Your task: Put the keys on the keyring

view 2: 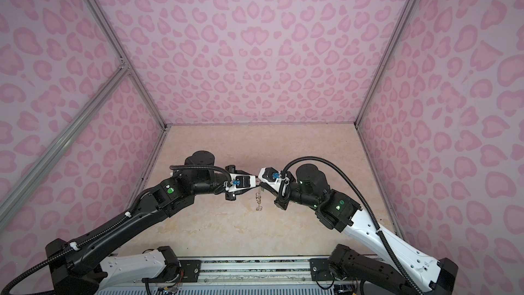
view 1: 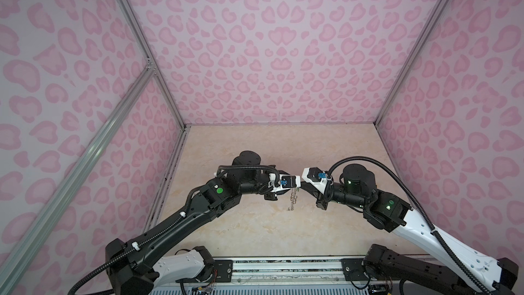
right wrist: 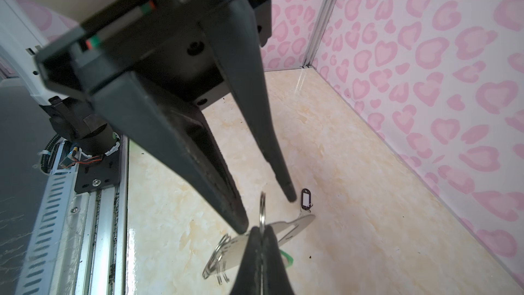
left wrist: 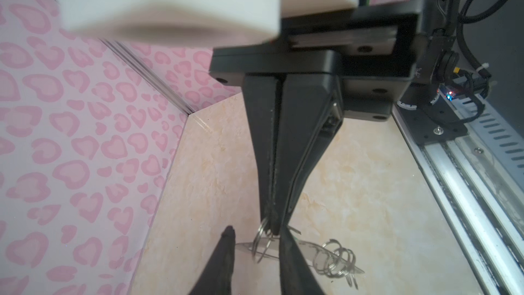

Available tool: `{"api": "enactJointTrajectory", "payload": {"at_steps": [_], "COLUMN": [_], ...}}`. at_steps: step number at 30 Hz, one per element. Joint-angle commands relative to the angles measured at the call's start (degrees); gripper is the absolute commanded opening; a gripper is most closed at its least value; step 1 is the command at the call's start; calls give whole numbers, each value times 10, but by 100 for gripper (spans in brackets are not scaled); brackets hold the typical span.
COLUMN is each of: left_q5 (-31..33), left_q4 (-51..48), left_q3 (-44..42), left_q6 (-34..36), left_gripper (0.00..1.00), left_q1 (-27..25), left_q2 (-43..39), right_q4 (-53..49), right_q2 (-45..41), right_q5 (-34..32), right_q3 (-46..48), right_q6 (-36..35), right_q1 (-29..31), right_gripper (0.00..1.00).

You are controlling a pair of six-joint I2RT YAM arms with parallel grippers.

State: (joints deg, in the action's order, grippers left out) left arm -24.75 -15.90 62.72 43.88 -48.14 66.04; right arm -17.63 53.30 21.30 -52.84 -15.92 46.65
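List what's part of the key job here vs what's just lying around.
Job: keyring, pinched by right gripper; black-tag key; green tag, mostly hidden; left gripper, open.
Just surroundings: table, pink walls, base rail.

2 grippers: left gripper (left wrist: 256, 229), right gripper (right wrist: 261, 229). 1 keyring (right wrist: 295, 224) hangs at the right gripper's tips, with 1 ring (right wrist: 262, 208) pinched there and more bunched below, too tangled to count. 2 tags under the grippers: 1 black tag (right wrist: 305, 199), 1 green tag (right wrist: 287, 258).
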Motion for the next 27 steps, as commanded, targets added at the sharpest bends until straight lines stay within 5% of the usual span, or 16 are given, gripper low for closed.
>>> {"api": "enactJointTrajectory", "payload": {"at_steps": [1, 14, 18, 27], "left_q5": [39, 32, -4, -139], "left_q4": [-28, -26, -4, 128], "left_q3": [11, 14, 11, -29], "left_q6": [48, 39, 2, -136], "left_gripper": [27, 3, 3, 3], "left_q1": [-8, -16, -2, 51], "left_q2": [3, 12, 12, -1], "right_q4": [-9, -4, -7, 21], "right_q2": [4, 2, -18, -63], "right_q5": [13, 15, -27, -64], "right_q3": [-5, -2, 12, 57], "right_q6": [-3, -11, -25, -18], "right_q1": [0, 0, 0, -2], "right_gripper": [0, 0, 22, 30]}}
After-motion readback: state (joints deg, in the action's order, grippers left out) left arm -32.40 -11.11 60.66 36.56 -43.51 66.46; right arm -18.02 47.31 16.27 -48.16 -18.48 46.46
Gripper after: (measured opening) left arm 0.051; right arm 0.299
